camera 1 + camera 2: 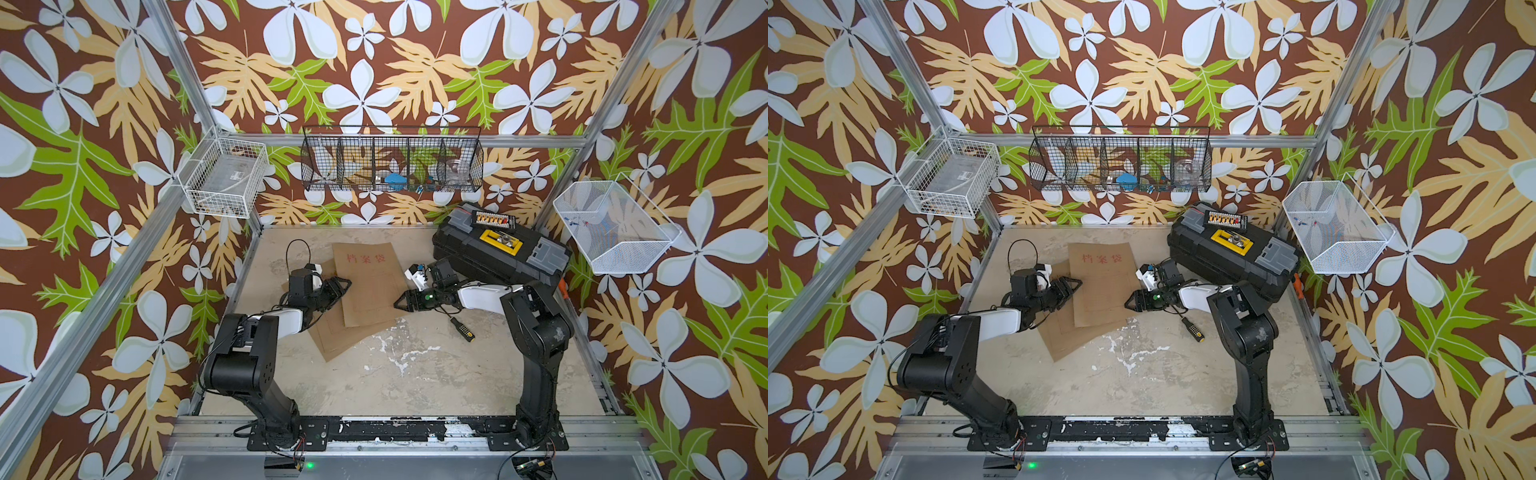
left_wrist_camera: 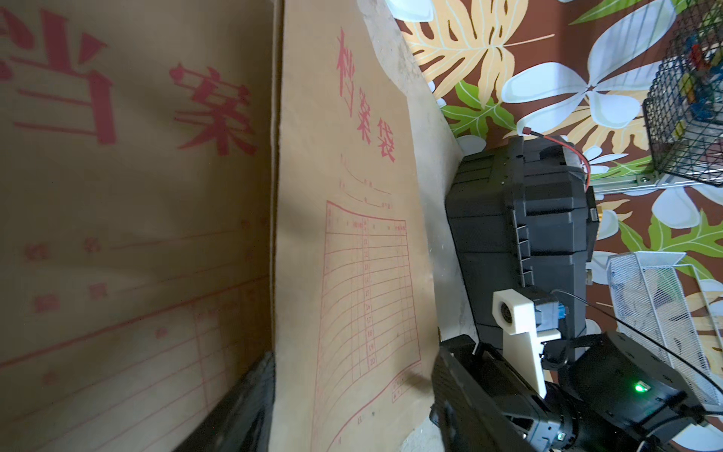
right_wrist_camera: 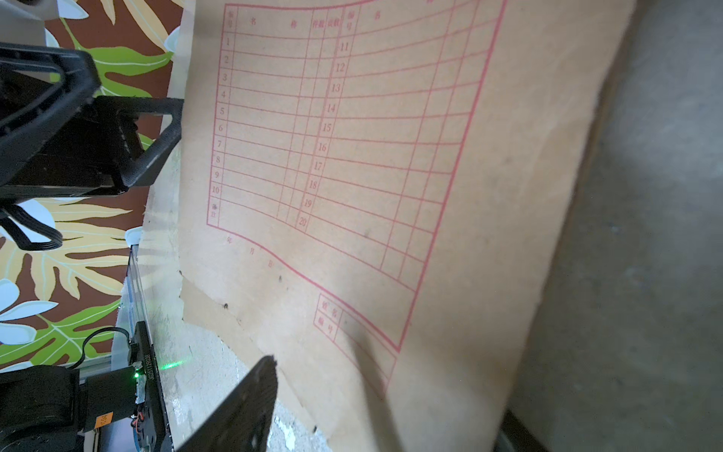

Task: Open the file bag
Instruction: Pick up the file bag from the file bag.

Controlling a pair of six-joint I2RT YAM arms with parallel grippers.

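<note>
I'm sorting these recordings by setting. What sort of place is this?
Probably a staged robot test cell: the left arm and right arm bolted to a base rail, an aluminium frame hung with floral-print walls, a black wire basket at the back.

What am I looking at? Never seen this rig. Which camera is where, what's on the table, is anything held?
The left arm and right arm are robots bolted at the near edge of the table, each ending in a pincer-like hand. Both top views come from one camera head overhead. Each wrist view comes from a camera on that arm, looking along its hand.

On the table, the upper file bag, brown paper, overlaps the lower file bag. There is also a black toolbox and a screwdriver.

The left hand is at the upper bag's left edge; whether it grips is unclear. The right hand is open at the bag's right edge, clamping nothing.
</note>
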